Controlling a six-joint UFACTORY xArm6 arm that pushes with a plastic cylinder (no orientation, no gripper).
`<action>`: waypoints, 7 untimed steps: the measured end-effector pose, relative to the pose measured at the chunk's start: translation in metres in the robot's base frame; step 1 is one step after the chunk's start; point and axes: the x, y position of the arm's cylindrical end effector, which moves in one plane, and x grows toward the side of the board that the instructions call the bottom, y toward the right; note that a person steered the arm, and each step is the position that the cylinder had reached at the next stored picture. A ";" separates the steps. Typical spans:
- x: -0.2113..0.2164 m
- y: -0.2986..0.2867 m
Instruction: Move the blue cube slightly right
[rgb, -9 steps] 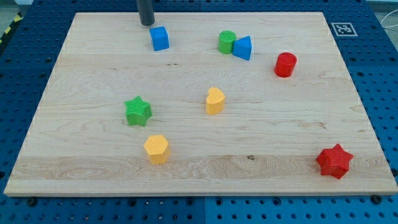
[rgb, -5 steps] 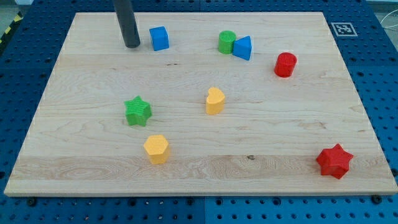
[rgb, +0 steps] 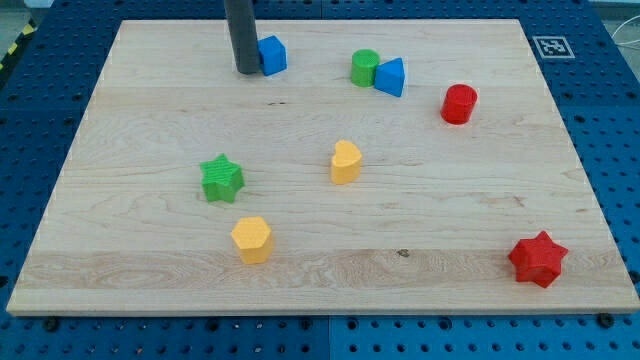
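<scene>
Contact made: my tip sat against the blue cube on its left side, near the surface's top edge. No end effector jaws, just rod. Push looked underway; prob. little left, w/ green cylinder well right.

One camera only, set high beyond the board's bottom edge, looking down and across toward the top edge. It stands far enough back that all four corners show, with blue pegboard around. My rod enters from the top edge.
</scene>
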 end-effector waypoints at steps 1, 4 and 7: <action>-0.008 -0.011; -0.014 0.015; -0.036 0.025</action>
